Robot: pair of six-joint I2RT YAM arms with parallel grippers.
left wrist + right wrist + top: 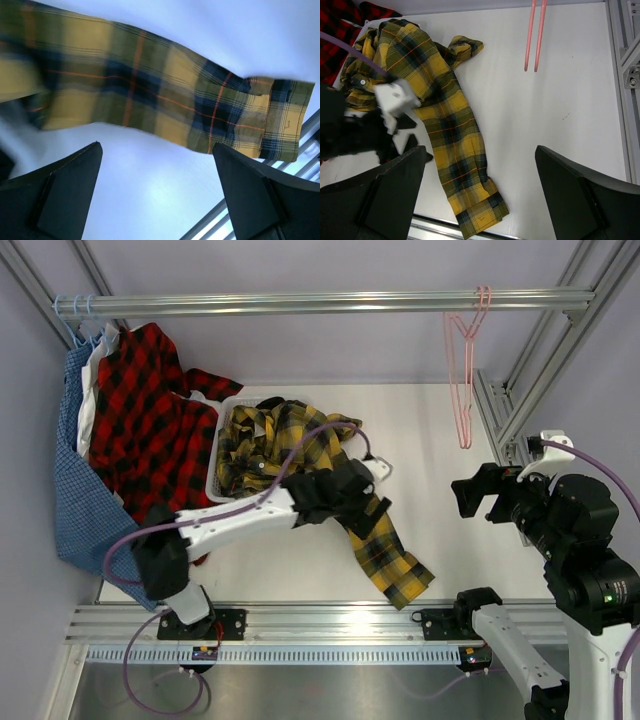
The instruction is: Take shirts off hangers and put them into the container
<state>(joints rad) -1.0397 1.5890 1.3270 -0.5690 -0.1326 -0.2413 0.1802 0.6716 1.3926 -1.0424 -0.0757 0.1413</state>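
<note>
Left gripper (pixel 362 510), jaws spread wide, grips nothing and hovers over a sleeve of the yellow-and-black plaid shirt (pixel 268 435). The shirt's body is heaped in the white container (pixel 213 468), and the sleeve trails out onto the table (pixel 440 450). Right gripper (pixel 480 496) is likewise wide apart and empty, well to the right. Only the overhead view shows the rail (pixel 300 304), with a bare pink hanger (pixel 463 360) hooked on it and the red plaid shirt (pixel 145 415) at left. The left wrist view shows the cuff (pixel 280 125) clear of both fingers (pixel 75 185). The right wrist view shows the sleeve's whole length.
</note>
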